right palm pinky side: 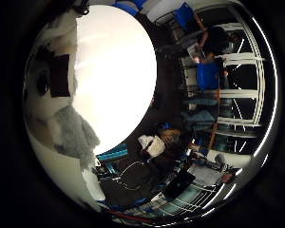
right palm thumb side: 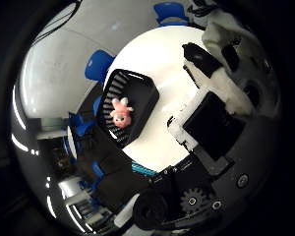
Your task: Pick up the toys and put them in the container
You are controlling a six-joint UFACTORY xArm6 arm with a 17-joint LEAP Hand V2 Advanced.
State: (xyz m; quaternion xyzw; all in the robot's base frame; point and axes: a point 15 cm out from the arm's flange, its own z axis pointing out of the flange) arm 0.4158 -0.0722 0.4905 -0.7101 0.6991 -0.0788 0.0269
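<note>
A round white bench [right palm thumb side: 162, 64] carries a black slatted container [right palm thumb side: 130, 105] set near its edge, and a pink plush toy [right palm thumb side: 120, 114] lies inside that container on its floor, limbs spread. The hand [right palm thumb side: 214, 115] shows in the thumb-side palm view as white and black parts reaching in from the edge, above the bench and apart from the container. In the little-finger-side palm view a grey and white plush toy [right palm pinky side: 69, 126] sits very close to the palm, pressed up against the hand's pale parts, with its fuzzy grey portion hanging over the bright bench top. The fingers [right palm thumb side: 221, 86] appear bent in around this soft toy, though how firmly they grip it cannot be told. Blue chairs [right palm thumb side: 98, 66] stand on the floor beside the bench.
</note>
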